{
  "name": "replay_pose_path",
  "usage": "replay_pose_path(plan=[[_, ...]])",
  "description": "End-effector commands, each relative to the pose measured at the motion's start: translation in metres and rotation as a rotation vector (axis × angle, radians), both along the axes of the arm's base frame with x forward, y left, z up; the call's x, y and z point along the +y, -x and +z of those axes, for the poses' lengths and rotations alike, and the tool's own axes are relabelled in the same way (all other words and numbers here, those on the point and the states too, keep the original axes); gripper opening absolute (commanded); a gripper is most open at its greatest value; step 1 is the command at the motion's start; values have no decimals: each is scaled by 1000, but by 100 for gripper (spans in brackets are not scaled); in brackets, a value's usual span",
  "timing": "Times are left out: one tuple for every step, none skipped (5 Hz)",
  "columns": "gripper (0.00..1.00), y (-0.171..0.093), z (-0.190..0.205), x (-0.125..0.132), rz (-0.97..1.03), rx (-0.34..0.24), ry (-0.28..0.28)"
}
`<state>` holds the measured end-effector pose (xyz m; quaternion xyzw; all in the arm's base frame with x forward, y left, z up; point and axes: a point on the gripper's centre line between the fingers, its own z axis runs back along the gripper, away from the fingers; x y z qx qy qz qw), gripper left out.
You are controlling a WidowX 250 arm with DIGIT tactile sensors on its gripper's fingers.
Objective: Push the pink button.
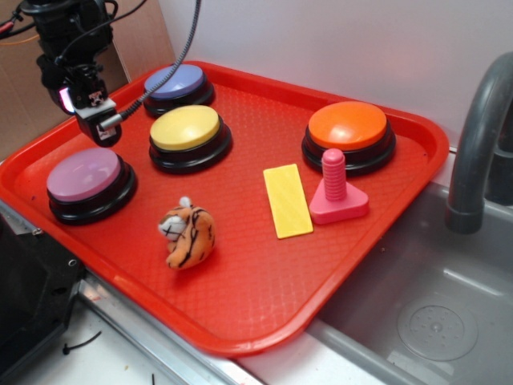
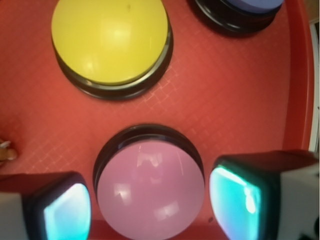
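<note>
The pink button, a pale pink-mauve dome on a black base, sits at the front left of the red tray. My gripper hangs just above and behind it, not touching. In the wrist view the pink button fills the gap below my gripper. The two fingers stand wide apart on either side of the dome. The gripper is open and holds nothing.
A yellow button sits right of the gripper and a purple-blue button behind it. Further right are an orange button, a pink screw toy, a yellow flat block and a toy tiger. A sink lies at right.
</note>
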<state>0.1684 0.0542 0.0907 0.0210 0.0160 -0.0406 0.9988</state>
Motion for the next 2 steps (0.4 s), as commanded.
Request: replay_pose_path(plan=[[100,-9,41,1,19,-107,3],[100,-10,50,-1,19,-98,14]])
